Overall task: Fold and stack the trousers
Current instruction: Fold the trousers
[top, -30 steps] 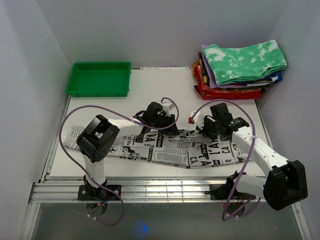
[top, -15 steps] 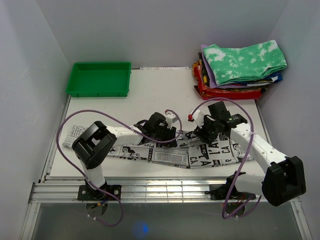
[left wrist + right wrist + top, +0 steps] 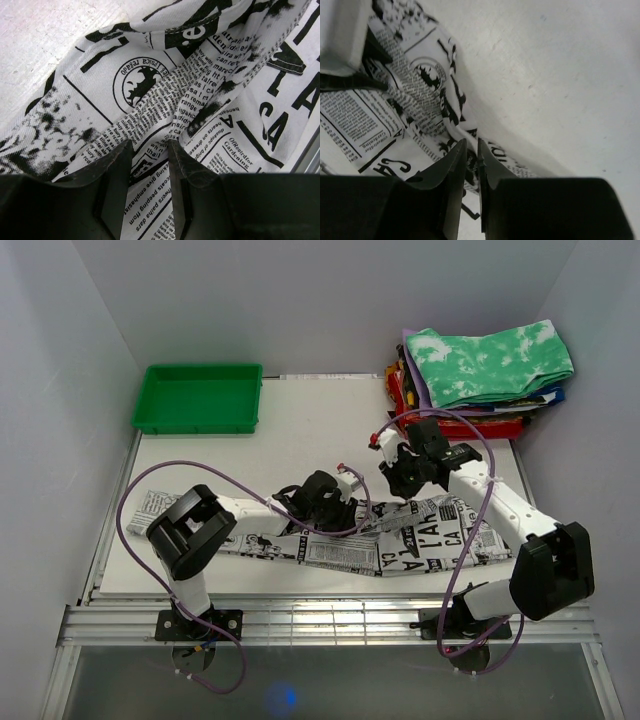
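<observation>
The newspaper-print trousers (image 3: 330,552) lie in a long band across the front of the white table. My left gripper (image 3: 338,508) is low on their middle. In the left wrist view its jaws (image 3: 148,150) are narrowly parted with a ridge of the trousers (image 3: 150,85) between them. My right gripper (image 3: 398,480) is just behind the band's far edge, to the right of the left one. In the right wrist view it (image 3: 472,147) is almost closed, holding nothing, well above the table.
A green tray (image 3: 200,426) stands at the back left. A stack of folded clothes topped by a green-and-white tie-dye piece (image 3: 485,365) sits at the back right. Purple cables loop over both arms. Grey walls close in both sides.
My right gripper has moved back and left toward the far side, leaving the trousers' edge on the table. My left gripper has moved nearer, down onto the cloth.
</observation>
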Tool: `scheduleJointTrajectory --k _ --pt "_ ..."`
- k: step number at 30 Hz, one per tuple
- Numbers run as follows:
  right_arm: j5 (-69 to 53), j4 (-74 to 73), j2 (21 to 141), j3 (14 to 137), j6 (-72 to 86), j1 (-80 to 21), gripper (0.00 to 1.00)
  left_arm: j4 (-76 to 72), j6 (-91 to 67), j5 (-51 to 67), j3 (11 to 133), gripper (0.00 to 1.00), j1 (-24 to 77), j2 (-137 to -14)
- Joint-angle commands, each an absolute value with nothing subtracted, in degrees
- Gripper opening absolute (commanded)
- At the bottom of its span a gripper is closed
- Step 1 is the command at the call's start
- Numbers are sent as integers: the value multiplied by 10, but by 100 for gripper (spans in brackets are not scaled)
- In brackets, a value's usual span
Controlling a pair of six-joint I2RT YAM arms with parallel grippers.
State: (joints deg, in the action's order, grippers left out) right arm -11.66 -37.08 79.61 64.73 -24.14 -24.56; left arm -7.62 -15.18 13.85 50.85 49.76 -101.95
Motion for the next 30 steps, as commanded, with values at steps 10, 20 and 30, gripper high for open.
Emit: scheduleJointTrajectory --k 10,20,30 --pt "-35 -392 757 512 -283 -274 8 -34 -131 95 473 45 510 -1047" --pt "56 -367 725 488 -262 -279 37 -22 -133 98 490 45 512 -1058" --pt "88 -326 743 490 -250 -277 35 -17 -134 98 492 44 514 -1059"
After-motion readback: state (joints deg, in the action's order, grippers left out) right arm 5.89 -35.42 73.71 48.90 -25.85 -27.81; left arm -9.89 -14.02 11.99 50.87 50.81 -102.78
